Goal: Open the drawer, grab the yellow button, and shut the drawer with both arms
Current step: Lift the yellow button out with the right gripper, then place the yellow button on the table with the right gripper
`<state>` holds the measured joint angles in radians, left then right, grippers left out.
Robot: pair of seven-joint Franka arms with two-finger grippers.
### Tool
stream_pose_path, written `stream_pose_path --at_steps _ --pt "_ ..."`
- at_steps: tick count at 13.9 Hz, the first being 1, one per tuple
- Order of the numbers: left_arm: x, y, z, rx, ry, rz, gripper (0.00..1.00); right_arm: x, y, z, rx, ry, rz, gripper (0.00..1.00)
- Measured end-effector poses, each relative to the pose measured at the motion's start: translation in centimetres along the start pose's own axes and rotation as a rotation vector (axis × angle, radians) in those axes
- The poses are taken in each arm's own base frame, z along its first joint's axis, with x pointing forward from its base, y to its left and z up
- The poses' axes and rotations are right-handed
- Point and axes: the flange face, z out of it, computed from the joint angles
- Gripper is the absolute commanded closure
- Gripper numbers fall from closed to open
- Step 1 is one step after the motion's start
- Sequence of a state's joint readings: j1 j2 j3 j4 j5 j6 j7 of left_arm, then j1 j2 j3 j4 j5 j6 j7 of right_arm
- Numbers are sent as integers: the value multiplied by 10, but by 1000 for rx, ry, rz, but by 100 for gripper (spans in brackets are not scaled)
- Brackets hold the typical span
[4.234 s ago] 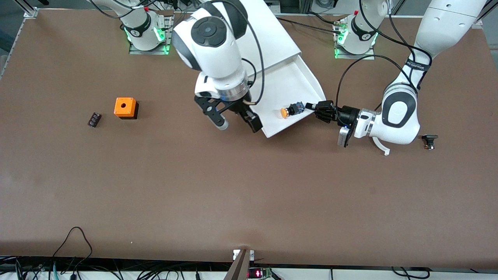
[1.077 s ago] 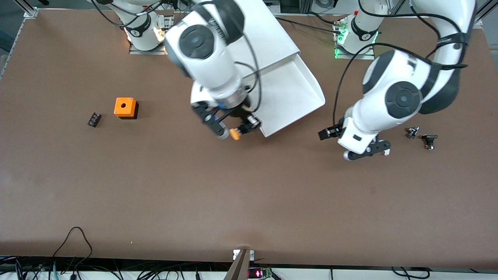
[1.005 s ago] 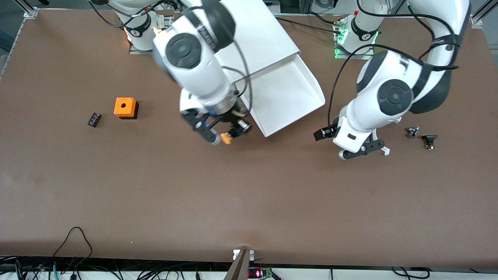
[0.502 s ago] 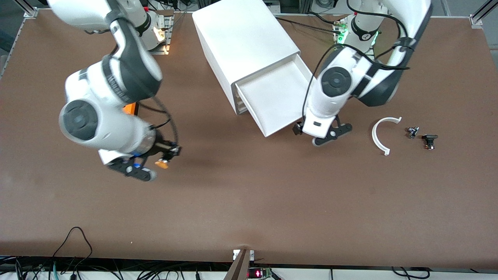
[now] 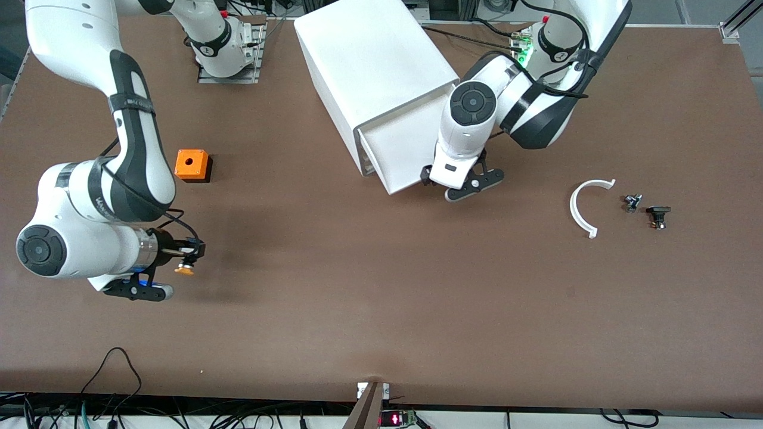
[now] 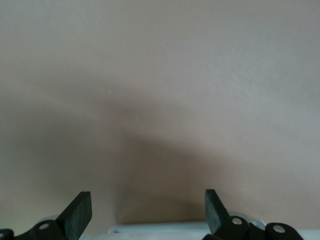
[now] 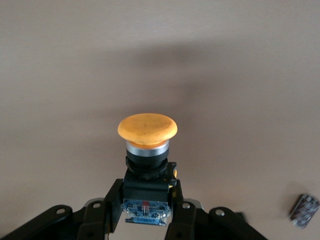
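My right gripper [image 5: 183, 257] hangs over the table at the right arm's end, shut on the black body of the button [image 5: 185, 271]. In the right wrist view the orange-yellow cap of the button [image 7: 147, 129] points away from the right gripper [image 7: 147, 202]. The drawer [image 5: 394, 146], the top one of the white cabinet [image 5: 369, 59], stands partly open with nothing in the part that shows. My left gripper [image 5: 446, 186] is open at the drawer's front corner toward the left arm's end. In the left wrist view the left gripper [image 6: 146, 210] holds nothing, and the drawer's front edge [image 6: 160, 228] lies between its fingers.
An orange cube with a round hole [image 5: 192, 165] sits near the right arm's forearm. A small flat black block [image 7: 304, 211] shows in the right wrist view. A white curved piece [image 5: 584, 205] and two small dark parts [image 5: 632, 202] [image 5: 657, 215] lie toward the left arm's end.
The right arm has swung away from the drawer toward its end of the table with the button. The left gripper has come to the drawer's front, and the drawer has slid partly in.
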<state>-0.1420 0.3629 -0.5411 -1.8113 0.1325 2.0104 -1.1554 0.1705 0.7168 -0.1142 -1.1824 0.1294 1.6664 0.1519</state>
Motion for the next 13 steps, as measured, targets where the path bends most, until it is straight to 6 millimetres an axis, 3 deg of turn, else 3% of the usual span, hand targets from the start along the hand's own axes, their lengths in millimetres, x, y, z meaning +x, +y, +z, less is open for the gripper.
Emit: stream_pose_path --at_steps 4,8,12,13 --pt "-24 9 0 1 -43 17 0 11 49 62 -33 26 -49 100" --pt "-55 18 5 13 -59 21 0 3 68 132 -45 38 -65 100" --pt "-87 28 5 4 -115 -12 0 -1 74 148 -49 41 -67 100" --pt "-91 28 6 3 -130 -16 0 -2 75 151 -50 47 -66 93"
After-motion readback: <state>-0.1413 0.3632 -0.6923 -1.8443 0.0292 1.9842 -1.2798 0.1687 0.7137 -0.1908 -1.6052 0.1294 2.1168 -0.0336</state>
